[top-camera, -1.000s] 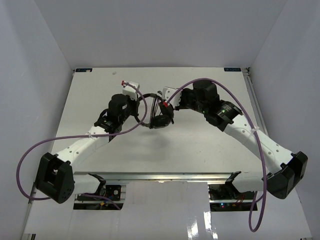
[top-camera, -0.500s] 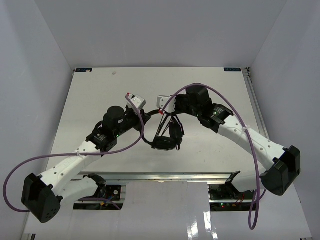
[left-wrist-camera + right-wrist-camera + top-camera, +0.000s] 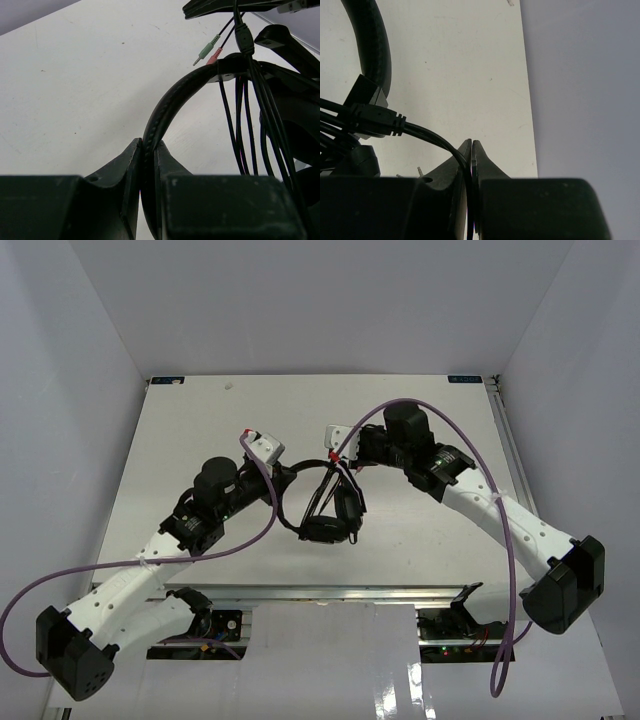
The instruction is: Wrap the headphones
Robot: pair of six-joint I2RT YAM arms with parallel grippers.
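- White table [image 3: 180,440] boxed in by pale walls, seen from above.
- Headphones [image 3: 330,522] slung between both arms over mid-table, nearer the arm bases than a second ago.
- Left gripper [image 3: 148,150] clenched on the padded headband [image 3: 170,100].
- Right gripper [image 3: 471,150] pinched tight on the thin black cable [image 3: 420,131], nudged slightly outward since half a second back.
- Several cable strands draped across the headband, green and pink plugs [image 3: 206,51] dangling free.
- Probably mid-wrap: more turns to lay, loose end left to tuck.

Black headphones [image 3: 328,528] mid-table, cable [image 3: 248,130] strands seemingly looped over headband [image 3: 167,102].
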